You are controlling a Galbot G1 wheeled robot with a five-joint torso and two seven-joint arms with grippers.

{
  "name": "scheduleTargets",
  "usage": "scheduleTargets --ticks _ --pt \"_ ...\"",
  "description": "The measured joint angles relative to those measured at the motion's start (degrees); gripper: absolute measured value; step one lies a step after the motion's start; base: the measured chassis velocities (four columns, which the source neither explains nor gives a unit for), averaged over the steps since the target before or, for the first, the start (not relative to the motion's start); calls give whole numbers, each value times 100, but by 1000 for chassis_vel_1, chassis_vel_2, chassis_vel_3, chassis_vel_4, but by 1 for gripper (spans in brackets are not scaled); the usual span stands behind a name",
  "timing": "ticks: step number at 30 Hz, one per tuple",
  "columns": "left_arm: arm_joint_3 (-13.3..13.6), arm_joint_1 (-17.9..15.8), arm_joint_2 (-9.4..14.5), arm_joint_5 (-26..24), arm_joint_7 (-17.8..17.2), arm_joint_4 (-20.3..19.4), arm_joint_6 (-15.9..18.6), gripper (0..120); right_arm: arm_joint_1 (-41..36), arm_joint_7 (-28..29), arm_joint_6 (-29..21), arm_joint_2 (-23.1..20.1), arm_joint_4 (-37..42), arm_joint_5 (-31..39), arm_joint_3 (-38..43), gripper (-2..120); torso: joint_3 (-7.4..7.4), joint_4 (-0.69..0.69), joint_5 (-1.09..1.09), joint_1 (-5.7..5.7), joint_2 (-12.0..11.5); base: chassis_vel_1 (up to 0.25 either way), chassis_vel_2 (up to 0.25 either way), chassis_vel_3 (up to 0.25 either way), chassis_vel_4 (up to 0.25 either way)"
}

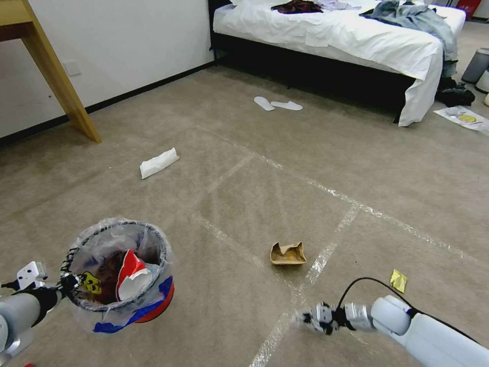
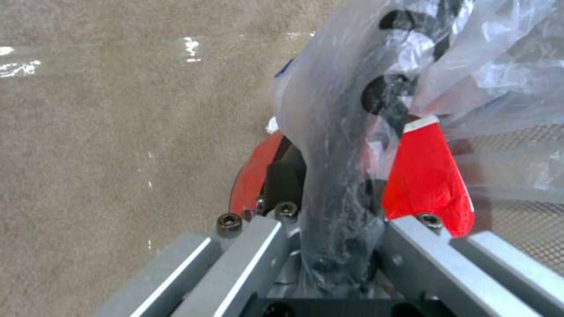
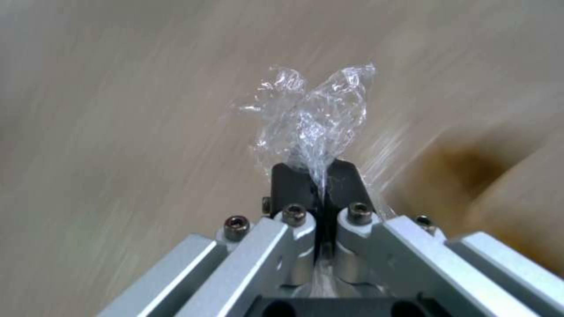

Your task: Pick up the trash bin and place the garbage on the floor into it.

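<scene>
The trash bin [image 1: 119, 270] is a black mesh bin with a clear bag liner and a red base, at the lower left of the head view. My left gripper [image 1: 66, 283] is shut on its near rim [image 2: 341, 185], pinching wire and bag together. Red-and-white paper litter [image 1: 131, 278] lies inside it. My right gripper [image 1: 311, 320] hovers low over the floor [image 1: 244, 204], shut on a crumpled clear plastic scrap [image 3: 311, 119]. A brown cardboard tray [image 1: 288, 253] lies on the carpet just beyond the right gripper. A white tissue [image 1: 159, 163] lies farther off to the left.
A small yellow wrapper [image 1: 398, 280] lies right of the tape line. Two white slippers [image 1: 277, 104] rest before the bed [image 1: 356, 41]. A wooden table leg [image 1: 56, 76] stands at the far left. Bins [image 1: 479, 66] and dark clothes sit beside the bed's right end.
</scene>
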Motion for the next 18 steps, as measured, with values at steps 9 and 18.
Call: scheduleTargets --ticks 9,18 --pt "122 -78 88 -45 89 -32 -65 1 1365 1028 -44 657 940 2372 668 0 0 4 -4 0 0 0 0 0 0" --pt "348 -286 140 -32 348 78 -140 1 2374 893 -471 1036 1398 3766 720 0 0 0 -2 0 0 0 0 0 0"
